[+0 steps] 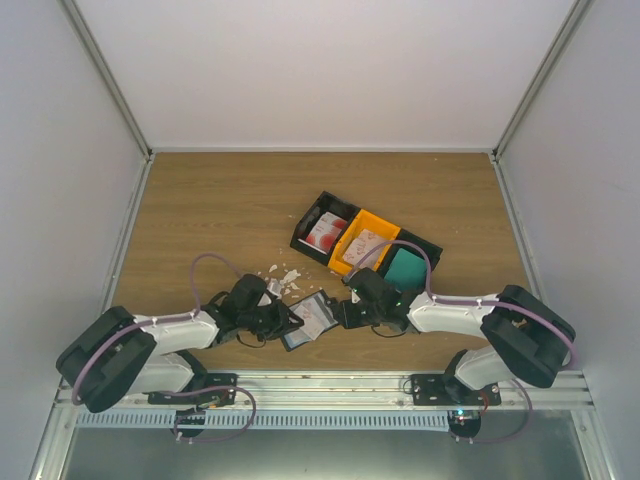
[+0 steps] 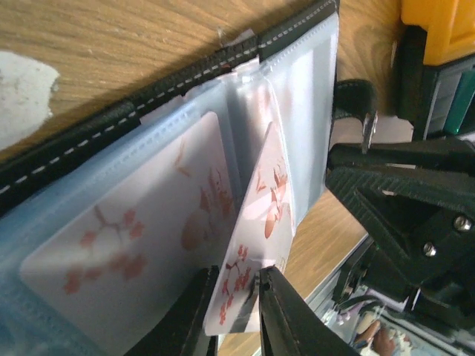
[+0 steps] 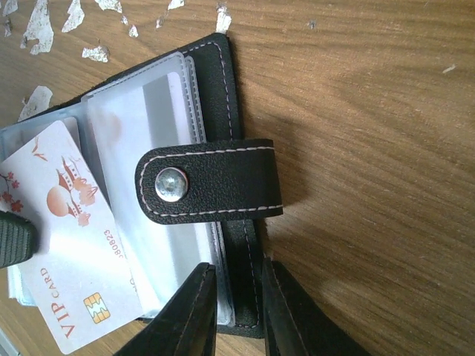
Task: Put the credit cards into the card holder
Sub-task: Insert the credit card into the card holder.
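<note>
Loosely, card (image 2: 256, 215) edge between left fingers (image 2: 289, 326).

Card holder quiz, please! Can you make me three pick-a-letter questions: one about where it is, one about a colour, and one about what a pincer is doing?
1. Where does the card holder lie?
A. inside a bin
B. on the wooden table
C. on top of an arm

2. What colour is the middle bin?
A. orange
B. green
C. white

3. What is the left pincer doing?
A. standing wide open over bare wood
B. pinching a white scrap
C. closing on a red-and-white card

Answers:
1 B, the top view shows it lying open on the wood.
2 A, its walls are bright orange.
3 C, its fingers sit on both sides of the card.
</note>
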`<action>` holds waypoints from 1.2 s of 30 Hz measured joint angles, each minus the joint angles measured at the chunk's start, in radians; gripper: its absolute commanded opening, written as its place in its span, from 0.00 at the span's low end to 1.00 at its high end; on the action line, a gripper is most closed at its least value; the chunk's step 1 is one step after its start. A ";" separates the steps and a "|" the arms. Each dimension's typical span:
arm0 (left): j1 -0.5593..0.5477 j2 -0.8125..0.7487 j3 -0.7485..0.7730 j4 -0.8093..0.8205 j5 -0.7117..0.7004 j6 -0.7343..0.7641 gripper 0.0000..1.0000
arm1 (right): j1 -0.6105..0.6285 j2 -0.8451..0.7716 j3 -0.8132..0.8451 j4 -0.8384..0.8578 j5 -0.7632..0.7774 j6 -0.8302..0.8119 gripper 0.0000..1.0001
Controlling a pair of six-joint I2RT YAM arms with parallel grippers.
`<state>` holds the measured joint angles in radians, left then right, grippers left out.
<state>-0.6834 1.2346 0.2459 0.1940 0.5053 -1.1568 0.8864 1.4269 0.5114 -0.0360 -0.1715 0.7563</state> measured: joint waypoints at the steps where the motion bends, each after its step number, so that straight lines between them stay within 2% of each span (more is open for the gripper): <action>1: 0.000 0.011 0.007 -0.002 -0.002 0.007 0.15 | 0.000 0.000 0.000 0.000 -0.002 0.000 0.20; 5: 0.000 0.054 0.034 -0.004 -0.010 0.025 0.11 | 0.000 0.000 0.000 0.001 -0.003 0.000 0.20; 13: 0.012 0.116 0.064 0.014 -0.010 0.031 0.10 | 0.000 0.000 -0.003 0.005 -0.006 0.000 0.19; 26: 0.040 0.084 0.009 0.073 -0.002 -0.023 0.09 | 0.000 0.000 -0.003 0.006 -0.006 0.000 0.19; 36: 0.092 0.130 -0.016 0.144 0.116 -0.030 0.04 | 0.000 0.000 -0.003 0.006 -0.006 0.000 0.19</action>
<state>-0.5919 1.3651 0.2295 0.3382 0.6209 -1.1870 0.8864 1.4269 0.5083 -0.0296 -0.1776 0.7567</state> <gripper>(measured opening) 0.066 0.193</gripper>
